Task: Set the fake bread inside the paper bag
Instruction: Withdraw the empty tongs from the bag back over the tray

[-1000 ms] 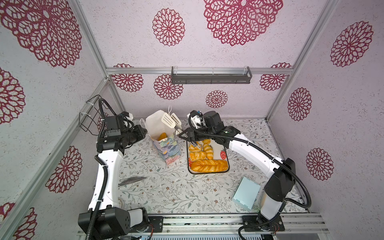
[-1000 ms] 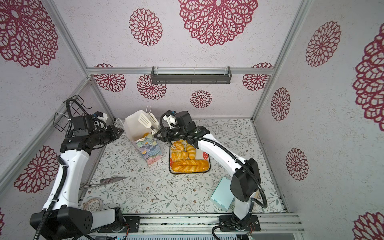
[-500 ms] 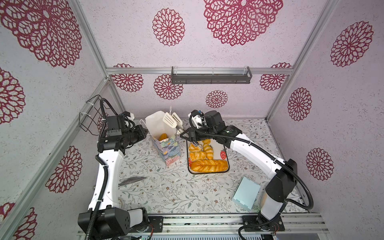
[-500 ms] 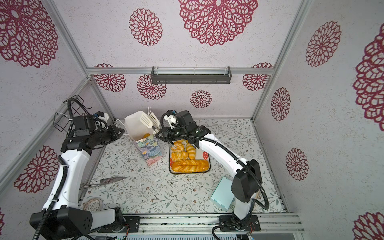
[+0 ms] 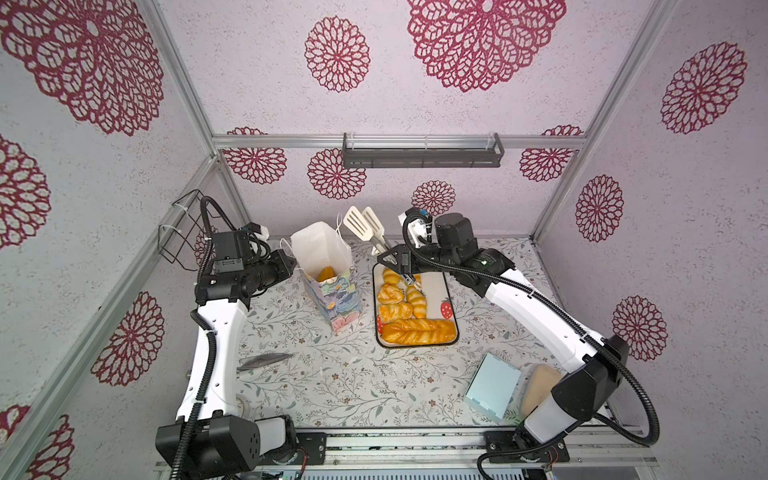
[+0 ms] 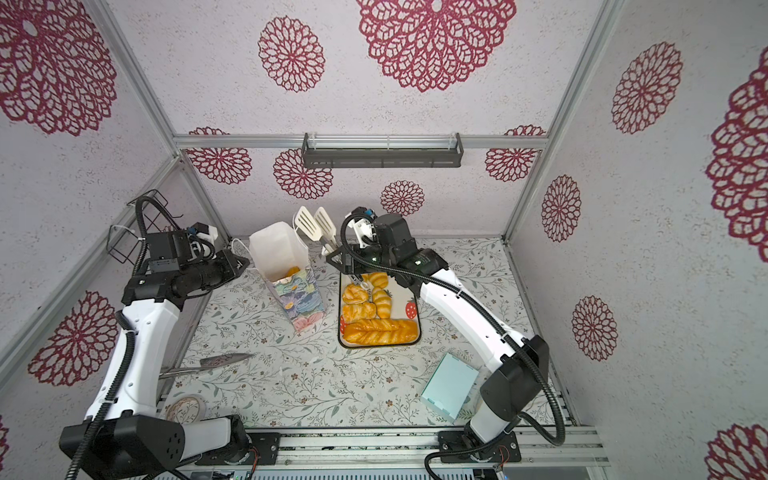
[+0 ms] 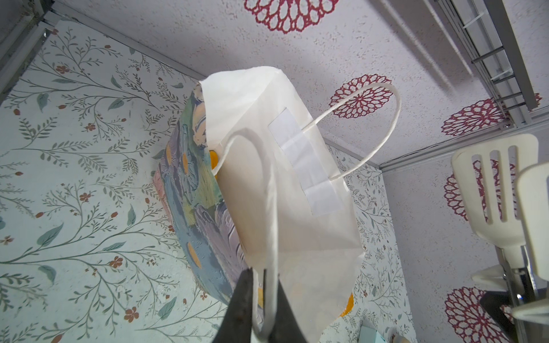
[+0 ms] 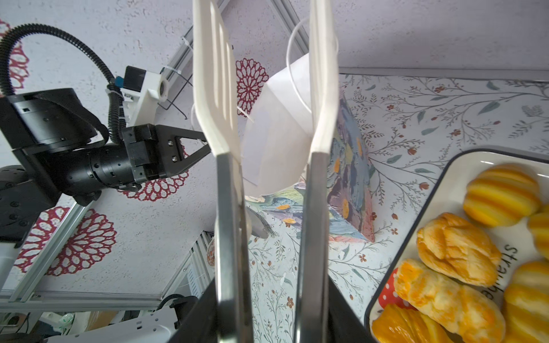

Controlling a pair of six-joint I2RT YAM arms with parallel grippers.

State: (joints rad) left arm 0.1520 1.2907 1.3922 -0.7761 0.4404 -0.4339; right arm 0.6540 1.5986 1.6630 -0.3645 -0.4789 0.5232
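Most of the bread [image 5: 405,307] lies on the tray [image 5: 434,286], right of the bag [image 5: 336,299], with one piece already inside the bag. My right tool [image 5: 395,262], above the tray's far end, is clamped on the tongs [image 5: 365,226]. My left tool [image 5: 292,264] pinches the bag's cord handle [image 7: 271,208].

A: Catching only a sliver of golden-yellow toy pastry [image 5: 325,273] deep inside the tall flowered paper bag [image 5: 336,299]; can't count more behind the white wall.
B: Same. Losing half the pale beige flat piece [image 5: 538,386] behind the right arm [image 5: 582,388].
A: Wrist views?
B: Blurred and cropped, the left fingers [image 7: 242,306] around the thin white cord handle [image 7: 271,252]. Also cropped at the grip: steel-armed white slotted tongs [image 8: 315,237].
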